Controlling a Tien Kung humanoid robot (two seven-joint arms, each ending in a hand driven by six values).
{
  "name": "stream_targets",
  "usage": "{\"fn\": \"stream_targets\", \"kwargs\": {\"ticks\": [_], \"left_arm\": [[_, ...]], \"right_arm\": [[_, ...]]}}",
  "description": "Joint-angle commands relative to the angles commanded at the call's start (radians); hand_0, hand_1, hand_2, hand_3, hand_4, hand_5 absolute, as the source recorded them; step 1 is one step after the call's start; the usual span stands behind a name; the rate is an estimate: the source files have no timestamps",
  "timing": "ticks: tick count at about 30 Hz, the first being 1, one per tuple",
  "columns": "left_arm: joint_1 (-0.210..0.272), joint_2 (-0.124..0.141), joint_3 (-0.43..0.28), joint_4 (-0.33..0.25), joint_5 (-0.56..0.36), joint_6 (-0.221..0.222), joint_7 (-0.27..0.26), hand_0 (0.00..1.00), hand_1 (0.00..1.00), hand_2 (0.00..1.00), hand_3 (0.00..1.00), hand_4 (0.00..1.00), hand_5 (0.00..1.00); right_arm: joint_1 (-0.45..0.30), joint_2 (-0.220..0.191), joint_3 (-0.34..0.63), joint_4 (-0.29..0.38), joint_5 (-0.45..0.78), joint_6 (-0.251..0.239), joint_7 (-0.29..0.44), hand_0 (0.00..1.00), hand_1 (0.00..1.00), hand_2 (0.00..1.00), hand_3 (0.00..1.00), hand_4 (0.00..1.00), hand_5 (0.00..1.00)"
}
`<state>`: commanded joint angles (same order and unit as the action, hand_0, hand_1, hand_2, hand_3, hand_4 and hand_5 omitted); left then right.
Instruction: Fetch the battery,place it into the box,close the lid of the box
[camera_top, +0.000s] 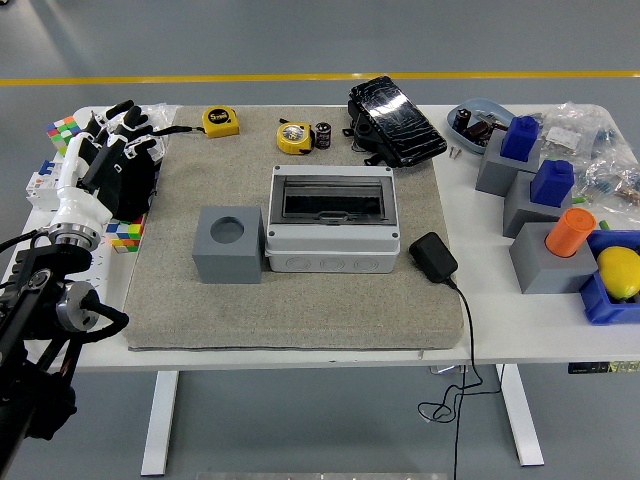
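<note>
A white bench (560, 330) carries a grey mat (300, 310) at frame centre, on grey floor crossed by a yellow line (320, 77) along the top. The left robot hand (115, 150), upper left, has fingers relaxed apart, empty.

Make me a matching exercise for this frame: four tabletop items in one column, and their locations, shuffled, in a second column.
Items:
1. battery
2. grey box
3. grey cube
4. black adapter

Places:
A. left of the box, against its side
B. far edge of the mat, beside a yellow tape measure
C. mat's centre
D. right of the box, cord running off the table's near edge

Pairs: 1-B, 2-C, 3-A, 4-D
</note>
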<state>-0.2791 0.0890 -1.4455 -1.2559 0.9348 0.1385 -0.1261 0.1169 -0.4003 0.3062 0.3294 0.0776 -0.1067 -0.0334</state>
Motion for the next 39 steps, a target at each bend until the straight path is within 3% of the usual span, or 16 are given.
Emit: {"fn": "stream_targets", "kwargs": {"ticks": [7, 14, 39], "left_arm": [[-0.028, 0.018, 0.007, 0.003, 0.0, -0.001, -0.003, 0.545, 0.63, 0.599, 0.649, 0.998, 0.406], [-0.005, 0.009, 0.014, -0.007, -0.002, 0.0, -0.002, 0.545, 0.63, 0.598, 0.649, 0.998, 0.406], [0.008, 0.008, 0.008, -0.043, -0.005, 0.004, 0.005, 0.536, 0.623, 0.593, 0.643, 0.998, 0.407]], "right_arm": [[0.036, -0.005, -0.057, 0.006, 0.007, 0.001, -0.002, 0.564, 0.595, 0.568, 0.543, 0.92, 0.472], [0.01, -0.006, -0.052, 0.002, 0.013, 0.001, -0.002, 0.563, 0.595, 0.568, 0.543, 0.92, 0.473], [0.001, -0.001, -0.012, -0.001, 0.004, 0.003, -0.005, 0.564, 0.595, 0.571, 0.544, 0.921, 0.477]]}}
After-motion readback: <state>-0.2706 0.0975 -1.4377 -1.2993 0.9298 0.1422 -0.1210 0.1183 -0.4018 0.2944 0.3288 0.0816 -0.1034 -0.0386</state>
